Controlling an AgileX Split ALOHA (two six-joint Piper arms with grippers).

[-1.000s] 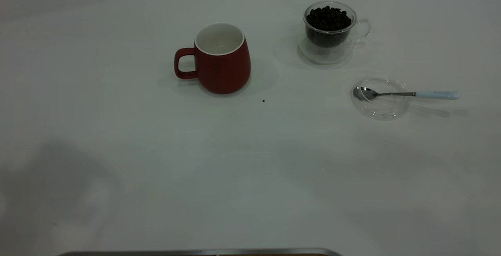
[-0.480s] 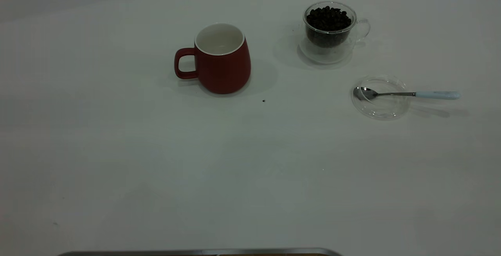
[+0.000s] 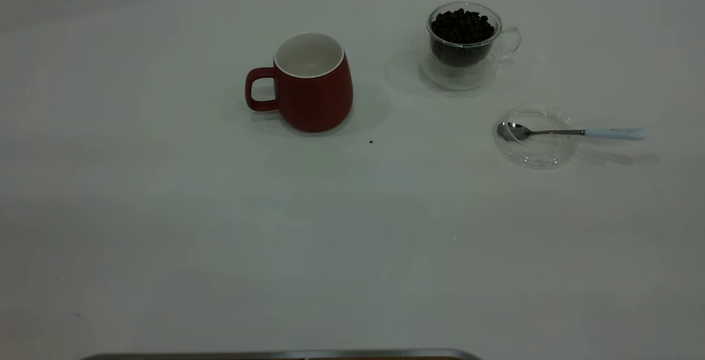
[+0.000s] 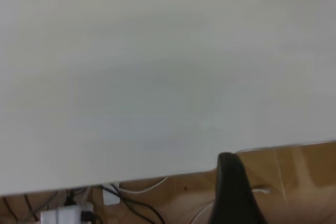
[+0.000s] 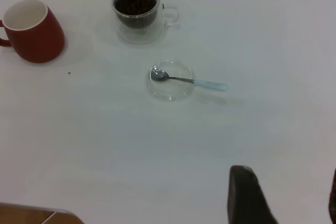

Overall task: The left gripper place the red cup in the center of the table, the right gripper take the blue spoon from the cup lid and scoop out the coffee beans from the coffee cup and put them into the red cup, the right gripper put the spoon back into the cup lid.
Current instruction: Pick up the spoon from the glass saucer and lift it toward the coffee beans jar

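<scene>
Exterior view: dark-red, white-lined red cup stands upright, handle leftward.

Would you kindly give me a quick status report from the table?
Right gripper open, well short of blue spoon. Left gripper at the table edge. Spoon bowl in cup lid; red cup empty. Path clear.

The exterior camera looks steeply down across the table toward its far edge and rounded far right corner. The left wrist camera sits close by the table's edge, with floor and cables beyond. The right wrist camera looks down over the table. It shares the red cup, coffee cup, lid and spoon with the exterior view.
</scene>
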